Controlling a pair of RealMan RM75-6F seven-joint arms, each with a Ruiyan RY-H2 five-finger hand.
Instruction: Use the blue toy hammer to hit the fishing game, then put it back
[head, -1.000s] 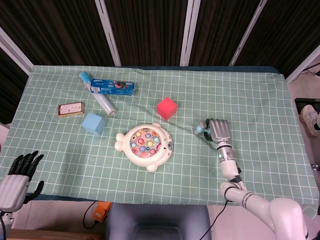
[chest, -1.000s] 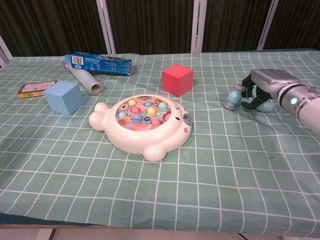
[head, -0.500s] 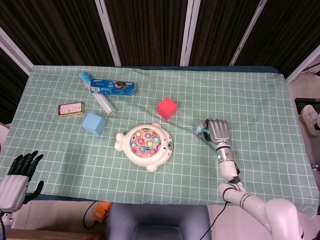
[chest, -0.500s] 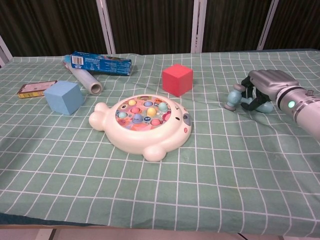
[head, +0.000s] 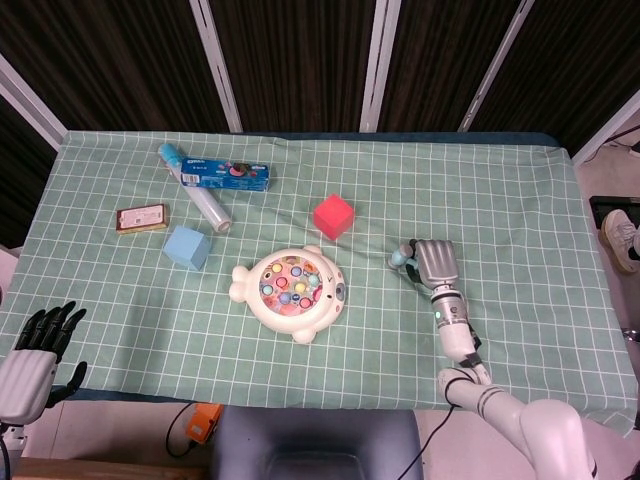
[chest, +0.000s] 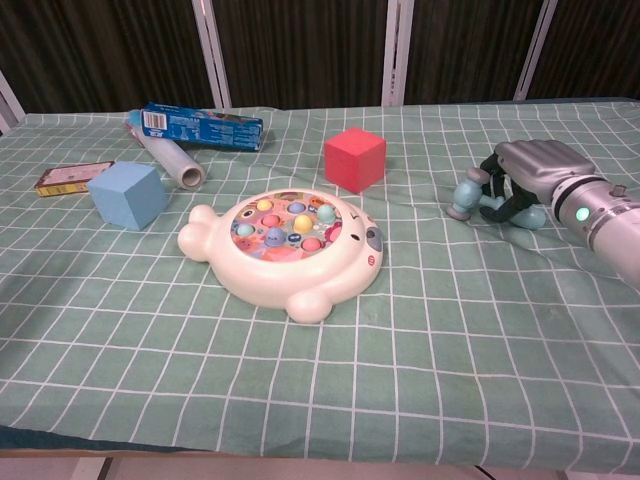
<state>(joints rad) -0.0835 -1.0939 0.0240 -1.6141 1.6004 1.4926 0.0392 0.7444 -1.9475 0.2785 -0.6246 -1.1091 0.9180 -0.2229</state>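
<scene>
Right hand wrapped around the blue toy hammer

The right hand (chest: 535, 180) lies on the green checked tablecloth (chest: 480, 330), its fingers curled around the blue toy hammer (chest: 468, 194), well to the right of the fishing game (chest: 285, 250). The left hand (head: 35, 345) hangs off the table's near left corner, fingers apart, holding nothing
</scene>
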